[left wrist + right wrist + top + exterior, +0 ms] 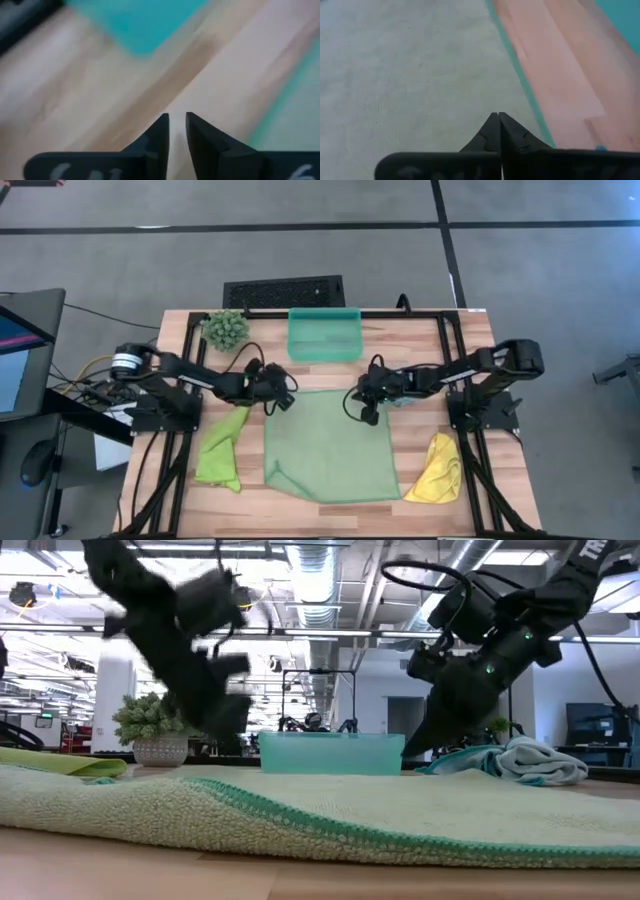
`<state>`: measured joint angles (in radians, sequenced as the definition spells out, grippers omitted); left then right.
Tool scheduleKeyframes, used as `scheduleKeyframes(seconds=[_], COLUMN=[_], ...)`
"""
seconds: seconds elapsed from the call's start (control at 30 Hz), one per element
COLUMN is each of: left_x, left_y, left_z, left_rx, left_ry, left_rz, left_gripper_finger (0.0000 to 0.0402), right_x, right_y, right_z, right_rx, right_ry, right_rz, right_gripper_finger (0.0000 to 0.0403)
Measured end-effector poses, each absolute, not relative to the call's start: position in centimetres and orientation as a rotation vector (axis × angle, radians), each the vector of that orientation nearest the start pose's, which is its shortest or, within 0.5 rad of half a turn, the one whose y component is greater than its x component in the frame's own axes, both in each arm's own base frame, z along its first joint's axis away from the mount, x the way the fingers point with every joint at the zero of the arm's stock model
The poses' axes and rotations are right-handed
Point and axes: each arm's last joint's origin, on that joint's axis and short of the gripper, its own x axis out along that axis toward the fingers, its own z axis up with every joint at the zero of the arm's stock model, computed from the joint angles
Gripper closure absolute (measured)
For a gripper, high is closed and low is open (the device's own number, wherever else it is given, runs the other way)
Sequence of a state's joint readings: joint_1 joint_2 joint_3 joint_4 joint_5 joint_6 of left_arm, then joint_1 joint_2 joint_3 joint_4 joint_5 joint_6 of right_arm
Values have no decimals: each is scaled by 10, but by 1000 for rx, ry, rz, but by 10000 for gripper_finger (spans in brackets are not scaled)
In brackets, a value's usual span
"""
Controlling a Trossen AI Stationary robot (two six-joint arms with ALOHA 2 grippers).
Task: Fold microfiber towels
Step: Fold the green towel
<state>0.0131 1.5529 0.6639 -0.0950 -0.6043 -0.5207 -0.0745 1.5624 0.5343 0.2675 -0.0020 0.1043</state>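
At the left of the wooden bench (420,345), seen from above, a lime green towel (222,450) lies crumpled in a long bunch beside the left arm's base. Behind it, near the bench's far edge, sits a spiky green plant ball (226,328).

The left hand (283,393) hangs at the far left corner of the pale sage green towel (330,445), which is spread nearly flat across the middle of the bench. In its own wrist view the two dark fingers (155,137) stand close together with a narrow gap between them, and only bare wood shows in that gap (no cloth can be seen pinched there), so this hand grips nothing. Straight behind the spread towel, a teal plastic tray (324,333) rests against the far edge.

The right hand (367,411) is at the towel's far right corner. Its fingers (492,131) are clenched tight, tips meeting in a point just above the pale green weave beside the darker hem; no fold of cloth shows between them.

From the low view, a light blue towel (520,762) lies heaped just beyond that hand. At the right front of the bench, a yellow towel (437,468) sits bunched, apart from the sage one.
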Motion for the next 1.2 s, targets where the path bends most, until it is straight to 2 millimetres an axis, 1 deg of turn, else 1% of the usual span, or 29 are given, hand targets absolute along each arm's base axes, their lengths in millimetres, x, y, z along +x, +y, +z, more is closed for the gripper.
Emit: scheduleKeyframes(seconds=[0.03, 0.1, 0.2, 0.3, 0.4, 0.5, 0.6, 0.67, 0.73, 0.77, 0.9, 0.97, 1.1, 1.2], left_x=[268, 268, 270, 266, 260, 256, 251, 247, 247, 246, 243, 241, 241, 244], left_y=[17, 11, 5, -3, -14, -20, -20, -17, -14, -13, -7, -6, -12, -21], left_z=[143, 144, 144, 129, 112, 99, 91, 90, 90, 91, 90, 91, 94, 98], left_rx=[-175, -153, -137, -196, -232, -189, -95, -29, 14, 32, 121, 168, 252, 293], left_ry=[779, 792, 793, 846, 879, 874, 854, 844, 840, 838, 852, 837, 789, 746], left_rz=[772, 733, 690, 676, 699, 749, 838, 898, 919, 928, 992, 1030, 1054, 1049], left_gripper_finger=[359, 370, 387, 399, 399, 397, 397, 396, 396, 396, 396, 396, 396, 396], right_x=[269, 274, 281, 291, 302, 313, 321, 322, 322, 322, 317, 316, 315, 309], right_y=[-17, -12, -1, 9, 15, 19, 17, 16, 15, 15, 13, 13, 17, 23], right_z=[120, 113, 101, 94, 86, 80, 82, 82, 83, 85, 84, 83, 84, 91], right_rx=[124, 128, 176, 162, 176, 179, 194, 196, 204, 213, 250, 258, 273, 215], right_ry=[734, 719, 749, 757, 754, 751, 771, 761, 754, 755, 770, 770, 760, 769], right_rz=[-97, -84, -74, -70, -132, -201, -243, -297, -330, -346, -456, -483, -500, -535], right_gripper_finger=[387, 381, 380, 388, 394, 392, 384, 383, 384, 386, 392, 391, 387, 392])
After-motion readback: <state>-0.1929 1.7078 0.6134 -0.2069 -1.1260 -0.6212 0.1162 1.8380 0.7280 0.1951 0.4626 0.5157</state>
